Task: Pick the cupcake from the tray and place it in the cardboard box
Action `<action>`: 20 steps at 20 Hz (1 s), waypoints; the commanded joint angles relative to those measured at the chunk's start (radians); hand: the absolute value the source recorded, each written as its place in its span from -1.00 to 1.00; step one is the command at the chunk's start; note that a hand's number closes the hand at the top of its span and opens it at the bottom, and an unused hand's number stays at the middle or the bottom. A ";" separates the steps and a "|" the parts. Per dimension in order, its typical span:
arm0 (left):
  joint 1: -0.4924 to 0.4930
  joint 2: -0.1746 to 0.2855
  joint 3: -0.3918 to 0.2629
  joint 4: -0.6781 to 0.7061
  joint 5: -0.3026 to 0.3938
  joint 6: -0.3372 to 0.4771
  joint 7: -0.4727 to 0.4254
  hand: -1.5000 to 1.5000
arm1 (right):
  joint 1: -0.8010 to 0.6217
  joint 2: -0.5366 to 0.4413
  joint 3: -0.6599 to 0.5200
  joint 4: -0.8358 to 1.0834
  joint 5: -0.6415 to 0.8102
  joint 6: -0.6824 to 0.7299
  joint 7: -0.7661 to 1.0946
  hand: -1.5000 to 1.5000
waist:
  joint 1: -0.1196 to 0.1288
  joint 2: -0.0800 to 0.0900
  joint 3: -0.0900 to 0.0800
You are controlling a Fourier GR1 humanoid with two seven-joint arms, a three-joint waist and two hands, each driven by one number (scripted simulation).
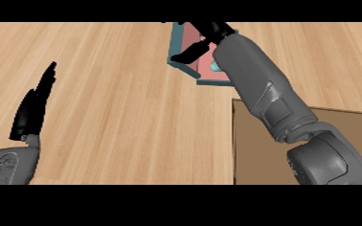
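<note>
Wood-grained surface [120, 76] runs under everything. At its far side sits a teal-rimmed tray [200, 72] with a pink floor, and the right hand [214, 30] hangs over it, partly cut off, so I cannot tell its grip. A pale bit against the forearm, still on the tray, looks like the cupcake [215, 67]. The brown cardboard box [247, 143] lies near the right arm. The left hand [32, 110] rests open at lower left, fingers straight.
</note>
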 commanded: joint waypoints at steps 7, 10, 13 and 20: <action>-0.023 0.004 0.004 0.008 0.001 -0.010 0.018 0.00 | 0.005 -0.050 -0.172 -0.052 -0.169 0.009 -0.096 -1.00 | -0.006 0.001 0.001; -0.012 -0.001 0.002 0.033 -0.009 0.000 -0.019 0.00 | 0.019 -0.096 -0.223 -0.046 -0.218 0.046 -0.106 -1.00 | -0.010 0.003 0.000; -0.019 0.025 0.022 -0.016 0.016 -0.026 0.019 0.00 | 0.025 -0.159 -0.256 -0.039 -0.251 0.123 -0.123 -1.00 | 0.005 0.003 0.002; -0.011 0.016 0.017 0.002 0.007 -0.021 -0.002 0.00 | 0.075 -0.343 -0.291 -0.026 -0.277 0.236 -0.131 -1.00 | 0.005 0.014 0.003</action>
